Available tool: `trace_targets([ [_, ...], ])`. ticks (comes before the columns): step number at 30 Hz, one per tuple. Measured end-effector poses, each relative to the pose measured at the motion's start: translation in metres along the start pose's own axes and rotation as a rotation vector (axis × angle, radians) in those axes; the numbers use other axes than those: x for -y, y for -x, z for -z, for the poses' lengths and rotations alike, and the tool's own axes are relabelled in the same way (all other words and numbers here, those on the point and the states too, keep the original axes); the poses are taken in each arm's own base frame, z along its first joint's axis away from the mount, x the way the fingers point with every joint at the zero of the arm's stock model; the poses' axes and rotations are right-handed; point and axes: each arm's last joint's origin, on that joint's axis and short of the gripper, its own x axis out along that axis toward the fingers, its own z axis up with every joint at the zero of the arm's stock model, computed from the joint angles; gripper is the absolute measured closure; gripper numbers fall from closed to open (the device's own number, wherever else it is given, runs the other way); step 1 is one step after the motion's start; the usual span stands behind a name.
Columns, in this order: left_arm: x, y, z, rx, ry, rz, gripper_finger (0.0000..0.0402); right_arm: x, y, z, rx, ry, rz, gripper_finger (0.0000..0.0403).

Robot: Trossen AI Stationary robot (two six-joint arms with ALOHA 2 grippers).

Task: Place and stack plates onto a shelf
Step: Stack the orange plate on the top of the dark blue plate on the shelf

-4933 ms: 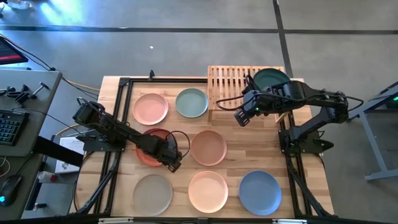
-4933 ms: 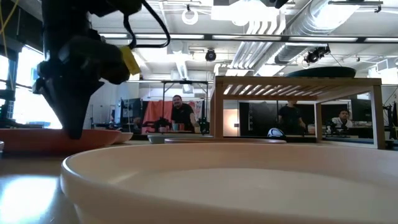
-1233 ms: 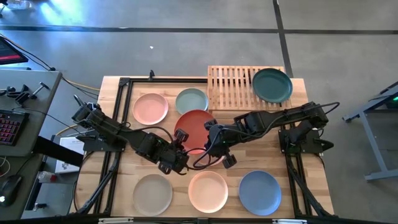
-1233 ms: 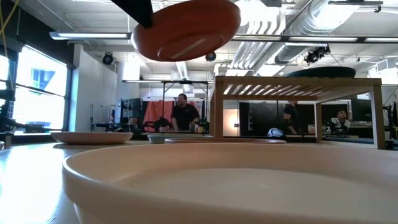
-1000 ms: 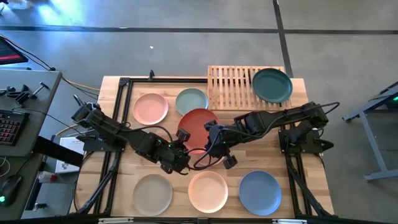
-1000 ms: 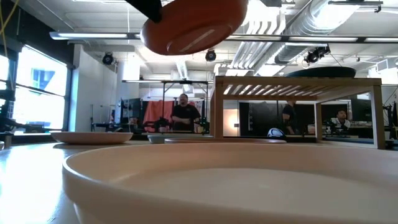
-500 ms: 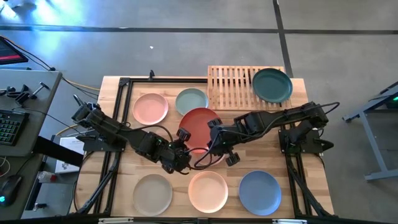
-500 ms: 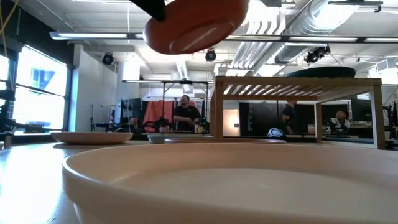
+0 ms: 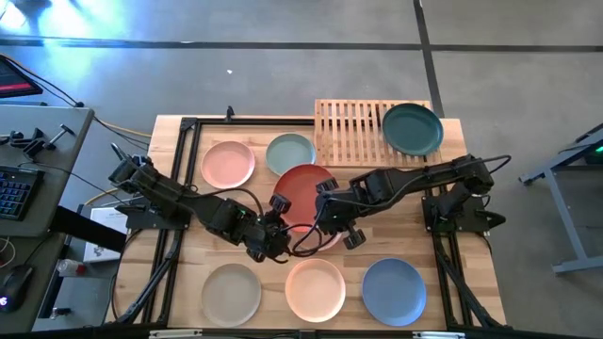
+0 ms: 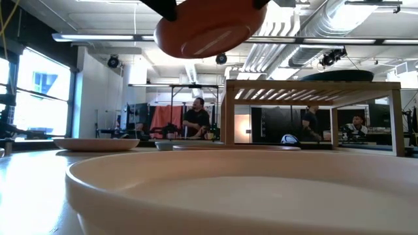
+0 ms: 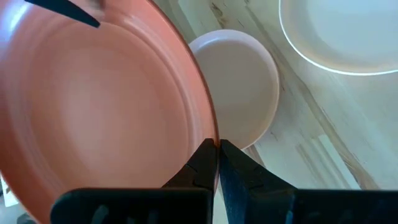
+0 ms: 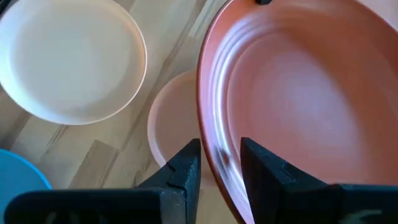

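Cataloguing first the rust red plate, we find it held in the air above the middle of the table, over the tan plate, round, shallow and matte with faint concentric rings. Left gripper: fingers pinched tight on the plate's rim at one edge. Right gripper: fingers straddling the opposite rim with a gap showing, not yet clamped. Against a second ago, the right gripper has drawn in along the rim and begun narrowing, and the plate has drifted slightly toward the shelf; we judge a handover from left arm to right is under way, since the shelf lies on the right arm's side. Shelf: light wooden slats, low, rectangular, at the far edge of the table, carrying the dark teal plate on its right half, left half bare. On the butcher-block table itself: pink plate, pale grey-blue plate, beige-grey plate, peach plate, blue plate, all of one size and smooth. Seven plates thus remain to shelve.
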Motion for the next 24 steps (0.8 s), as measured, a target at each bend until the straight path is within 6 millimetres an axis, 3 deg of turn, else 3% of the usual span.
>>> trace_targets([
  [8,-0.001,0.0,0.0,-0.003,0.0,-0.004,0.0401,-0.002,0.0,0.0,0.007,0.011,-0.026,0.0395],
  [24,-0.011,-0.005,0.004,-0.02,0.194,-0.033,0.037,-0.011,0.001,-0.004,0.009,-0.183,-0.035,0.0402],
])
